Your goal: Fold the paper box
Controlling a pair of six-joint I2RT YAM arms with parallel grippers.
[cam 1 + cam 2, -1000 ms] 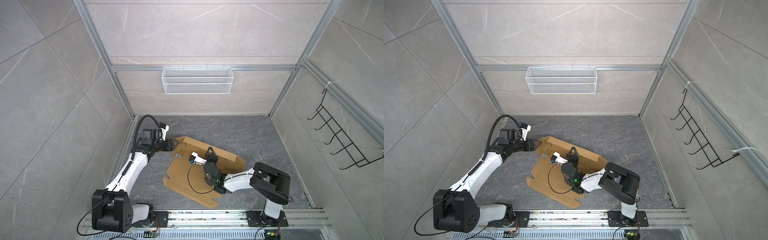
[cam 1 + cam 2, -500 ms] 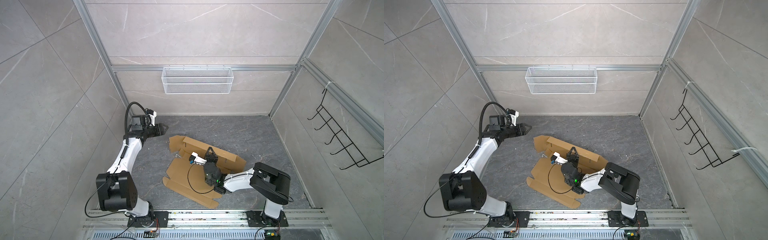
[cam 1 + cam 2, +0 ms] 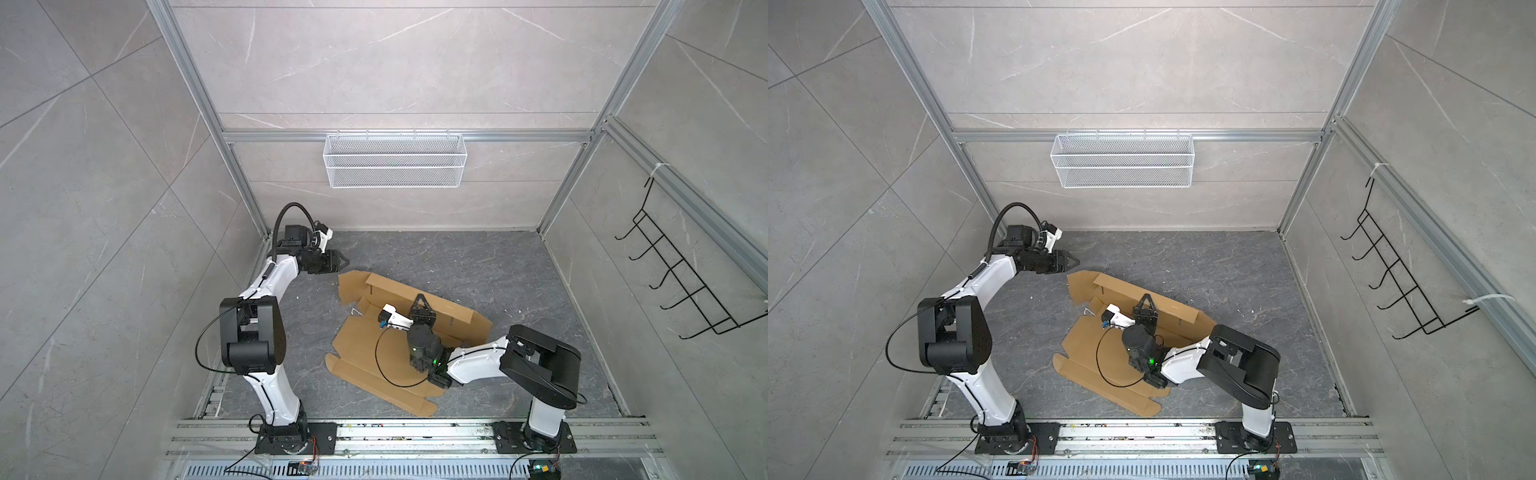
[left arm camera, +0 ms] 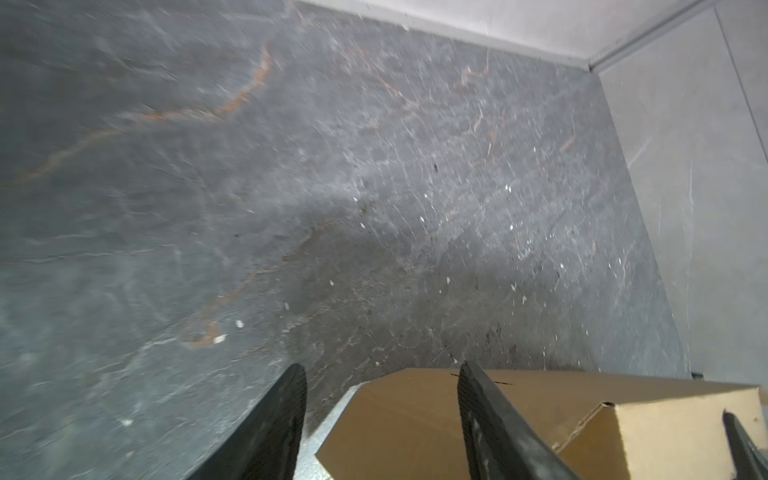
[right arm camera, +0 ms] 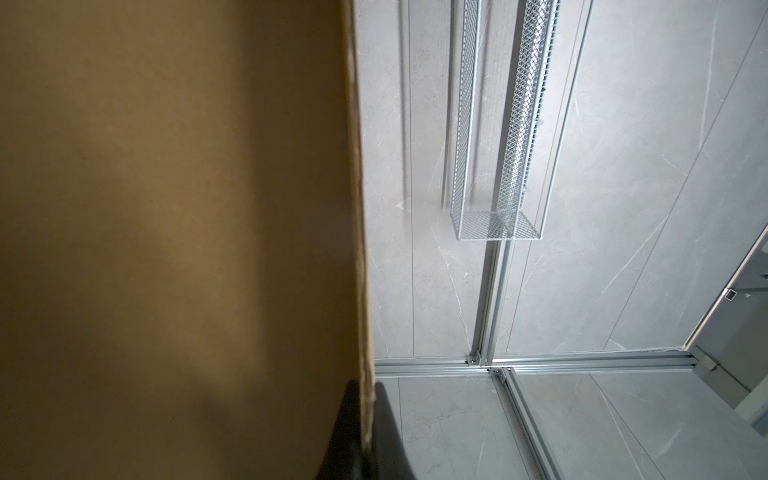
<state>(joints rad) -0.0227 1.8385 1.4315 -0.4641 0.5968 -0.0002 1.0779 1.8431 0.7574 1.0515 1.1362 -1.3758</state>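
**Top views: box half-raised, 1 claw clamped on its wall**

Both top views showed the paper box (image 3: 361, 345) (image 3: 1088, 345) (image 4: 415, 415) (image 5: 166, 208) on the dark stone floor (image 3: 457, 257) between the 2 arms. Its near panels lay flat and its far long wall stood up.

The right gripper (image 3: 420, 296) (image 3: 1145, 297) (image 5: 365, 392) stretched across the flat panel and was clamped together on that wall's top edge. In the right wrist view the cardboard edge ran down between its 2 fingers (image 5: 349, 419), and the brown sheet blocked about half of that picture. The right arm's wrist and a looping black cable (image 3: 376, 355) lay over the flat panel, hiding part of it.

The left gripper (image 3: 345, 261) (image 3: 1077, 262) (image 4: 381, 370) hung near the box's lifted end flap with its jaws apart and nothing between them. In the left wrist view 1 finger overlapped the flap's corner.

White specks dotted the floor. A white wire basket (image 3: 395, 166) (image 3: 1123, 160) (image 5: 494, 124) hung on the back wall and a black hook rack (image 3: 681, 282) (image 3: 1399, 278) on the right wall. An aluminium rail (image 3: 415, 432) at the front carried both arm bases.
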